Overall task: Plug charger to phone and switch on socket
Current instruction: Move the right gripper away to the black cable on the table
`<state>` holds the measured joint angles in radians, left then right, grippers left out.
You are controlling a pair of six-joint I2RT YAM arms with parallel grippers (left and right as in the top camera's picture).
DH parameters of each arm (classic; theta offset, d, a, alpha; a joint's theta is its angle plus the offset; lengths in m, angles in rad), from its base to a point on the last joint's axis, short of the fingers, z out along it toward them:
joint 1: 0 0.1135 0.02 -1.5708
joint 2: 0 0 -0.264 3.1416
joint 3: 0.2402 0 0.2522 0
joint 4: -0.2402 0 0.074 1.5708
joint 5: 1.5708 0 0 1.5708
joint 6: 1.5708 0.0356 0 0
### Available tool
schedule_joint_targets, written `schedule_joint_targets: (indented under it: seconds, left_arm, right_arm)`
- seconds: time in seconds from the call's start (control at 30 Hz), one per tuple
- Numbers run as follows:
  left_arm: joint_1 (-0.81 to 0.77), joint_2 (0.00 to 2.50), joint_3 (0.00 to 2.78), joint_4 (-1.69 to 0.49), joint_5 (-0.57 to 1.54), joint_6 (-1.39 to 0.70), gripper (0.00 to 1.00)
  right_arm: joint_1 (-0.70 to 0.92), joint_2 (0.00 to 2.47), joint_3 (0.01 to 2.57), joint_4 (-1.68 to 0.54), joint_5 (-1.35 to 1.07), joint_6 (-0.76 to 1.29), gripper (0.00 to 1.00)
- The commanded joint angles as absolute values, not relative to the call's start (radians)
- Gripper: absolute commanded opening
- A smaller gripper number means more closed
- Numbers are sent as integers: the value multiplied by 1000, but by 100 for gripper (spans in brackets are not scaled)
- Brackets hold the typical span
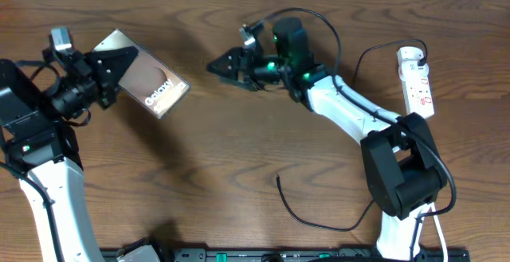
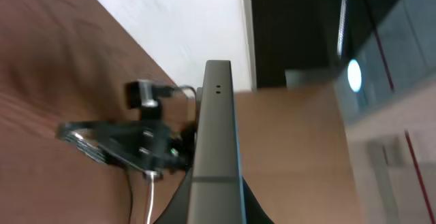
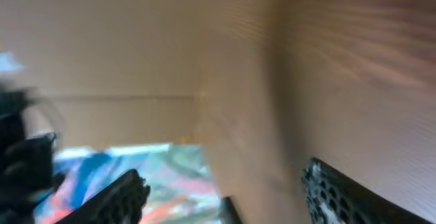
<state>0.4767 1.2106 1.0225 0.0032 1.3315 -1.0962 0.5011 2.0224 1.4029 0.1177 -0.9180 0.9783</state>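
Observation:
My left gripper [image 1: 111, 61] is shut on one end of the bronze phone [image 1: 155, 85] and holds it tilted above the table at the left. In the left wrist view the phone's edge [image 2: 216, 149] stands between the dark fingers [image 2: 178, 207]. My right gripper [image 1: 219, 67] points left toward the phone, a short gap away, its jaws apart and nothing clearly between them. Its wrist view shows a colourful background [image 3: 136, 176] past the fingers [image 3: 340, 197]. The charger cable [image 1: 319, 224] lies on the table with its loose tip [image 1: 278, 180] near the middle front. The white socket [image 1: 417, 79] lies at the far right.
The right arm's white link [image 1: 351, 107] and black base joint [image 1: 402, 174] span the table's right half. A black rail [image 1: 279, 256] runs along the front edge. A thin black cable [image 1: 319, 15] loops above the right wrist. The left arm [image 1: 48, 182] fills the near left.

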Motion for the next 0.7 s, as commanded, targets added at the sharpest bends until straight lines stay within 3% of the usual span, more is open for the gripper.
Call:
schedule_joint_targets:
  seconds: [0.0,0.13,0.37,0.5,0.67]
  left_arm:
    - [481,1206,1044,17,1474,-1066,7]
    - [481,1206,1044,17,1474,-1039,7]
    - [481,1206,1044,15,1505,-934,7]
    - [481,1206,1044,-52,1511,-863,7]
    - [479,1206,1033,-184,1510,-740,7]
  right_arm:
    - [450,2001,1437,-199,-666,596,75]
    - [443,1970,1547,-568,-388,396,78]
    - [484,1897,1681,-974,6,324,79]
    - [525,1882,1681,-1123,41,325,89]
    - [600,1883,1647,-1229,31,356,89]
